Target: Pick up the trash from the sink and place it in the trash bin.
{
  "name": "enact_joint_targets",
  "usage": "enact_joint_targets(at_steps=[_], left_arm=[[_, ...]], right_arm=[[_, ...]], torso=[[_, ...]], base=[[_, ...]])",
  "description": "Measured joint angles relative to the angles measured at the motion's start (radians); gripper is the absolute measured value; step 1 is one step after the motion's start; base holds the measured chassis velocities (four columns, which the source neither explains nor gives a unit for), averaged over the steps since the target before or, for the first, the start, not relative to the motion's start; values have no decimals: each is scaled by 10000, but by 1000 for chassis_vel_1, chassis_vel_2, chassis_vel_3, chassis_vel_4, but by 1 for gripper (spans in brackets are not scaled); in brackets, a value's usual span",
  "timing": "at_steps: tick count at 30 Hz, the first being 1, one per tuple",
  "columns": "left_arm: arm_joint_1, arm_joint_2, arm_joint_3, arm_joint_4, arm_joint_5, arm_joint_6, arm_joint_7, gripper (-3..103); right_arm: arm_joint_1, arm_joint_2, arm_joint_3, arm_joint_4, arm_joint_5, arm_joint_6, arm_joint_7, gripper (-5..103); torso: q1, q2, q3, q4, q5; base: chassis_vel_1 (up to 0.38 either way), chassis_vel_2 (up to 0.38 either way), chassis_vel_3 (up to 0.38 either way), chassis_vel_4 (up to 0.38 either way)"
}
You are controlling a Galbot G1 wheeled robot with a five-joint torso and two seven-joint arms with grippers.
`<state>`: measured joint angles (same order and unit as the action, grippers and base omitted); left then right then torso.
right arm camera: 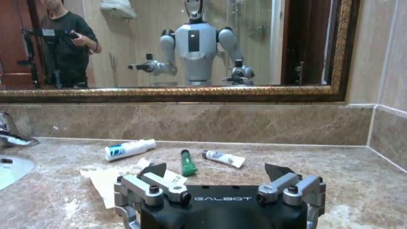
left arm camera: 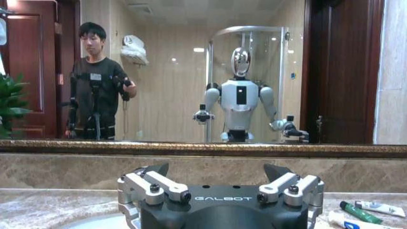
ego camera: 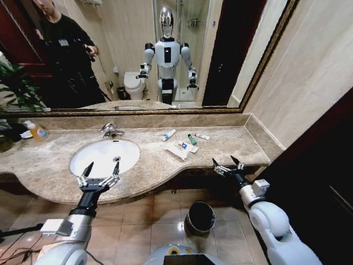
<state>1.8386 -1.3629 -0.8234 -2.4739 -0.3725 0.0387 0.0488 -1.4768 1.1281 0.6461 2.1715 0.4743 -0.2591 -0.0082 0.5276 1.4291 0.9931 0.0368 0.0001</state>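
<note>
The trash lies on the marble counter right of the white sink point(ego camera: 105, 156), not in the basin. It is a white tube with blue marks point(ego camera: 168, 134) point(right arm camera: 130, 149), a green tube point(ego camera: 192, 139) point(right arm camera: 187, 162) point(left arm camera: 359, 212), a small white tube point(ego camera: 202, 136) point(right arm camera: 222, 158) point(left arm camera: 380, 207) and paper packets point(ego camera: 176, 150) point(right arm camera: 105, 179). My left gripper point(ego camera: 99, 174) point(left arm camera: 216, 171) hovers open over the sink's front rim. My right gripper point(ego camera: 229, 164) point(right arm camera: 216, 171) is open at the counter's front edge, short of the tubes. The trash bin point(ego camera: 199, 217) stands on the floor below.
A chrome faucet point(ego camera: 112, 131) point(right arm camera: 9, 133) stands behind the basin. A bottle of orange liquid point(ego camera: 37, 131) and a plant point(ego camera: 16, 88) are at the counter's far left. A mirror runs along the back wall, and a side wall closes the right end.
</note>
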Motion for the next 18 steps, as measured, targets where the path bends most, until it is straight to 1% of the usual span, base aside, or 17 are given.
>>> enact_joint_targets(at_steps=[2,9,12,13,15,18], left_arm=[[0,0,0,0,0,0,0,100],[0,0,0,0,0,0,0,100],[0,0,0,0,0,0,-1,100],[0,0,0,0,0,0,-1,100],[0,0,0,0,0,0,0,100],[0,0,0,0,0,0,0,100]], right_arm=[[198,-101,-29,-142,161,-88,-103,100],[739,-423,-299,-564,282,-258,-239,100],[981,-780,-306,-784,508,-263,-429,100],[981,-780,-306,-784,508,-263,-429,100],[1247,-1043,-305,-1068,705,-224,-679,100],[1422,-1172,-306,-1312,766,-54,-958,100]], torso=[[0,0,0,0,-1],[0,0,0,0,0],[0,0,0,0,-1],[0,0,0,0,-1],[0,0,0,0,-1],[0,0,0,0,0]], base=[[0,0,0,0],[0,0,0,0],[0,0,0,0],[0,0,0,0],[0,0,0,0],[0,0,0,0]])
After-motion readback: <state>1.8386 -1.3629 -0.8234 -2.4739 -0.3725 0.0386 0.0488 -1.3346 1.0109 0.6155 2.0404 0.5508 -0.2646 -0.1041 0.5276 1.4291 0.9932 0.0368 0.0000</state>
